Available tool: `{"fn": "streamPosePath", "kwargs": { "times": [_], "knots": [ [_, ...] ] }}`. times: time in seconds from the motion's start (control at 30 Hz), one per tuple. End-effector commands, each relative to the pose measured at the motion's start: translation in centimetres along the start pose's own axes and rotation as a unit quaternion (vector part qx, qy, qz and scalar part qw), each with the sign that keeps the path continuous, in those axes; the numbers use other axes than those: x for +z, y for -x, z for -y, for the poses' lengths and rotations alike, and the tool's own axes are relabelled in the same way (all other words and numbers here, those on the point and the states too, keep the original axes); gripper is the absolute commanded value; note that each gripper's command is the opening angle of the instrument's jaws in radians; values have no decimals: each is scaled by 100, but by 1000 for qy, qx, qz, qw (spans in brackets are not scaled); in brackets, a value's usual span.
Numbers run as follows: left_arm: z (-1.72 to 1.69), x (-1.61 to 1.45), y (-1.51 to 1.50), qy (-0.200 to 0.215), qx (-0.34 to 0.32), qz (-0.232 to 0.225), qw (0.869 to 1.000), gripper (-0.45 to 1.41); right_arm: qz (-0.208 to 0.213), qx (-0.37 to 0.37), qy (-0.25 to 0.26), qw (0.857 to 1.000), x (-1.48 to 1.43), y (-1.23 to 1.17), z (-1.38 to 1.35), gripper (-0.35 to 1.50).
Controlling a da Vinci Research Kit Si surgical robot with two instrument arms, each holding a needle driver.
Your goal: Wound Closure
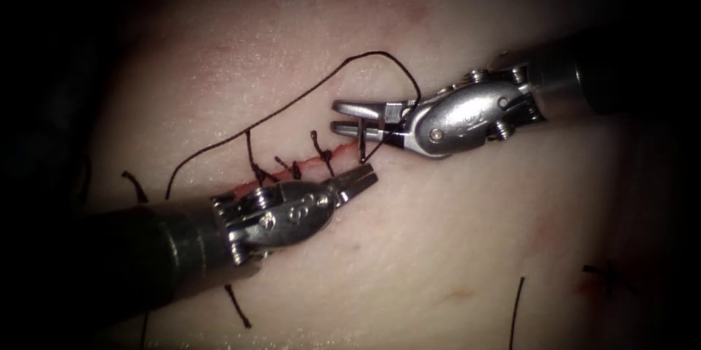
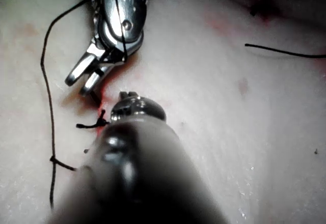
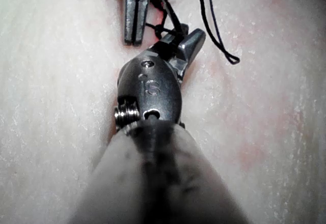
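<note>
Thread (image 1: 292,98) loops behind our right tool (image 1: 358,118), jaws apart around the needle (image 1: 361,147); left tool (image 1: 359,180) closed, empty.

Layout around the cut (image 1: 307,167) on the tissue (image 1: 453,248)

The left tool (image 1: 358,180) lies over the cut's left part, tip just below the line. The right tool (image 1: 358,118) sits above the cut's right end. The thread (image 1: 292,98) arcs from the right tool over the tissue above the cut, descending left. Knots (image 1: 259,173) sit along the cut between the tools.
</note>
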Motion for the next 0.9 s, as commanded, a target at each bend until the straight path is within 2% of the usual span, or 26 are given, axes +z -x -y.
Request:
{"fn": "streamPosePath", "kwargs": {
  "times": [0.03,0.33,0.47,0.67,0.9],
  "knots": [
    [1,9,2,-1,1,1,1000,4,-3,-2,1,1000,9,-2,0,-35],
    [-8,19,38,0,9,15,1000,-1,-10,3,10,1000,14,1,-9,-35],
    [-18,24,56,9,8,16,1000,-1,-16,9,11,1000,21,2,-22,-35],
    [-18,23,67,10,6,18,1000,-1,-16,87,7,996,29,2,-33,-35],
    [-19,24,71,10,5,17,1000,-1,-9,201,11,980,32,4,-49,-35]
  ]
}}
